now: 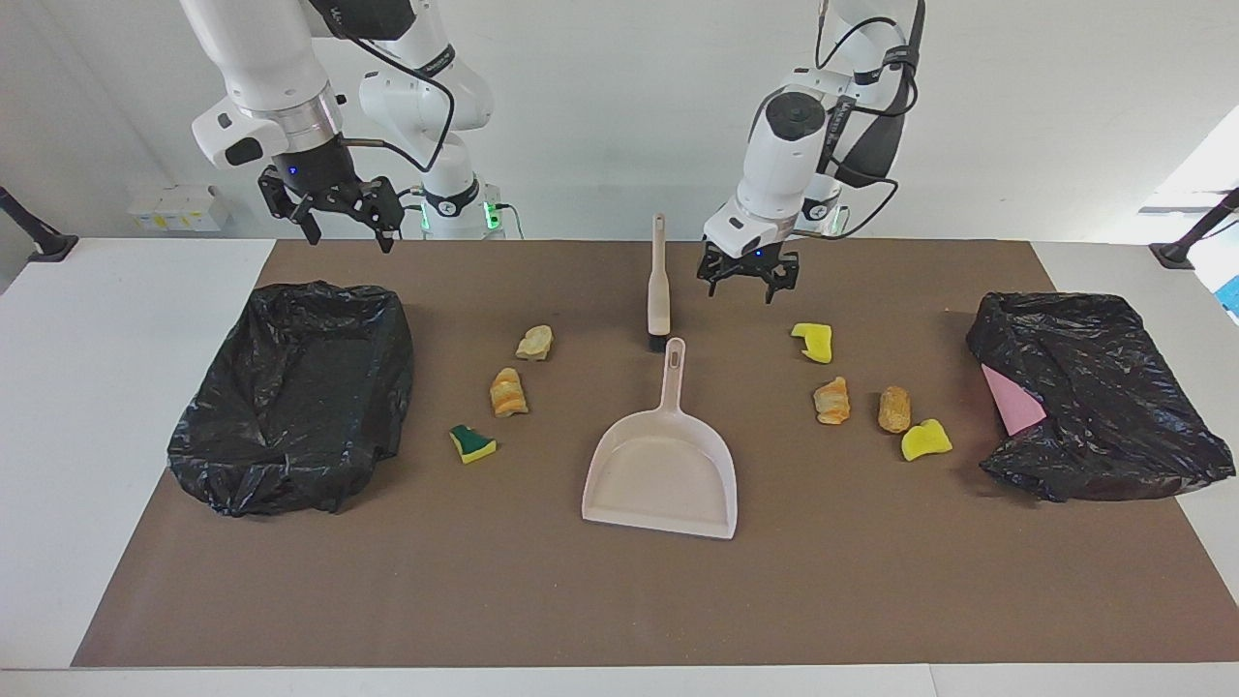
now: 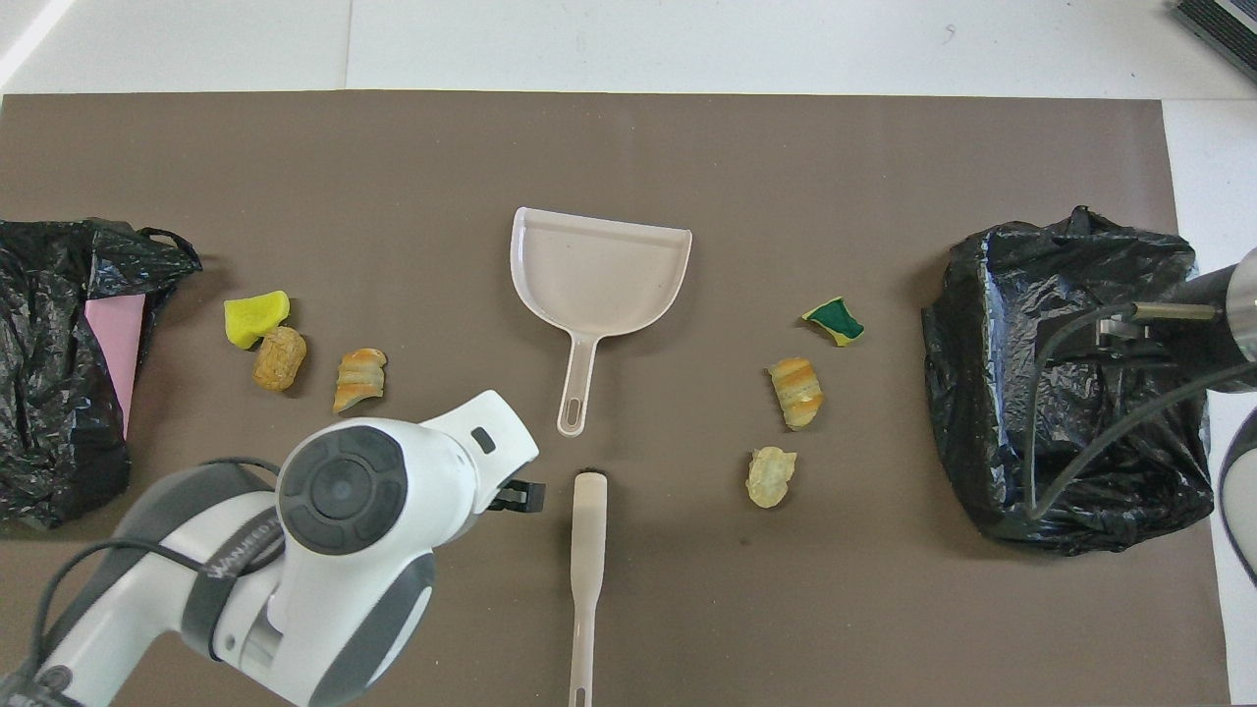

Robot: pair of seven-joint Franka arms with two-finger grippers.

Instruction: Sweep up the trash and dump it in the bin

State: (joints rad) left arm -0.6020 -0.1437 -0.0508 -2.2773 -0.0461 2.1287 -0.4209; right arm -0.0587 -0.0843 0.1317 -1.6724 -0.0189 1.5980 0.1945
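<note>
Since the trash (image 1: 832, 400) was just light, squishy sponge and bread bits scattered on the counter (image 1: 871, 581) either side of the dustpan (image 1: 661, 476), I'd grab the stiff brush (image 1: 658, 281) by its handle. Left gripper (image 1: 747, 281) hovered beside it, fingers open; right gripper (image 1: 334, 218) waited, open too.

Arms: glossy white rounded shells, grey joint bands and a dark round cap on the wrist housing.
Left gripper (image 1: 748, 278): black, under a small blue light, black cable looping off at 1 o'clock.
Right gripper (image 1: 333, 215): black, bolted to a ribbed silver ring, blue light above, thin black cable trailing toward 3 o'clock.
Bases: green lights glow.
Markings: grey lettering on one band, unreadable.
</note>
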